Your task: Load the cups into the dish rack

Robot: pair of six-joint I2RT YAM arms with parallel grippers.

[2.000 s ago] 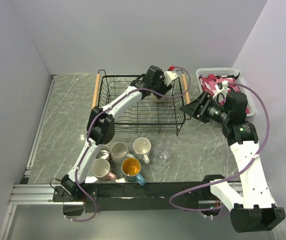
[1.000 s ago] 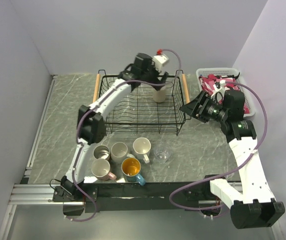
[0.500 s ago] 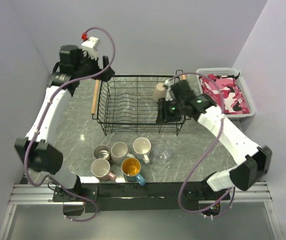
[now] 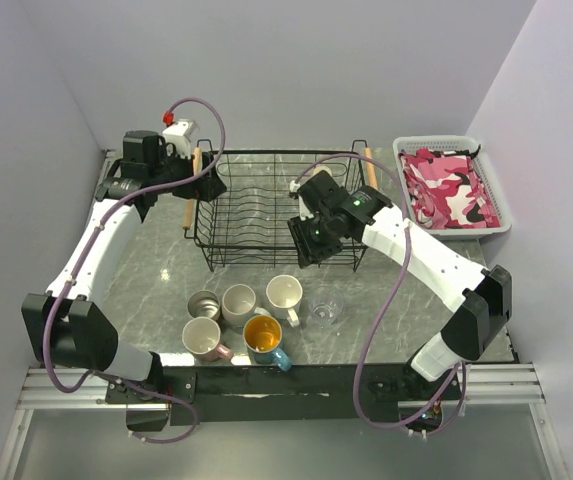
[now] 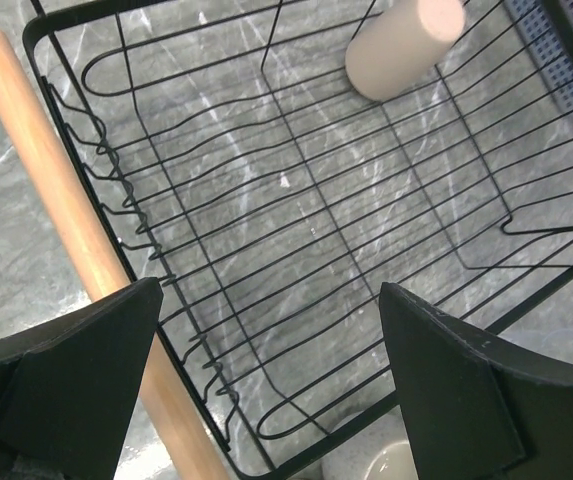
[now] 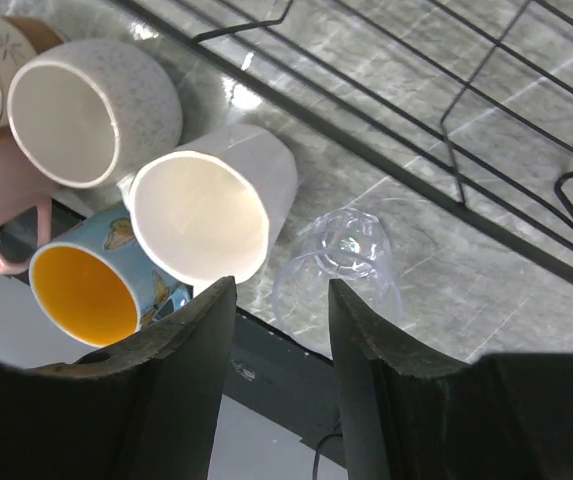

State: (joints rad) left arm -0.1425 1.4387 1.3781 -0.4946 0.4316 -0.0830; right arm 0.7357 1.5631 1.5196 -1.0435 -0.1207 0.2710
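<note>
Cups: seven show in all, one loaded and six not yet.
Dish rack (image 4: 246,240): black wire, wooden handle (image 5: 56,200) on each side; otherwise bare inside.
Loaded: the tan cup (image 5: 403,38) sits on the rack floor toward its right back corner. I cannot tell whether it stands mouth up or mouth down.
Left to load, row nearest the rack front: steel cup (image 4: 203,304), speckled white mug (image 4: 238,303), plain white mug (image 4: 284,295), clear glass (image 4: 326,312), all on the table (image 4: 136,250).
Left to load, row farther from the rack front: pink mug (image 4: 203,340) and blue mug (image 4: 264,338) with its orange inside, side by side.
Left gripper (image 5: 269,300): spread wide and empty, hanging over the rack's left side by the handle.
Right gripper (image 6: 278,290): jaws partly apart with nothing between them, out over the rack's front edge. It looks down at the gap between the plain white mug and the clear glass.
Progress: barely begun, judged by the count.
Likely step in hand: the right arm reaching for its next cup, either the plain white mug or the glass.
</note>
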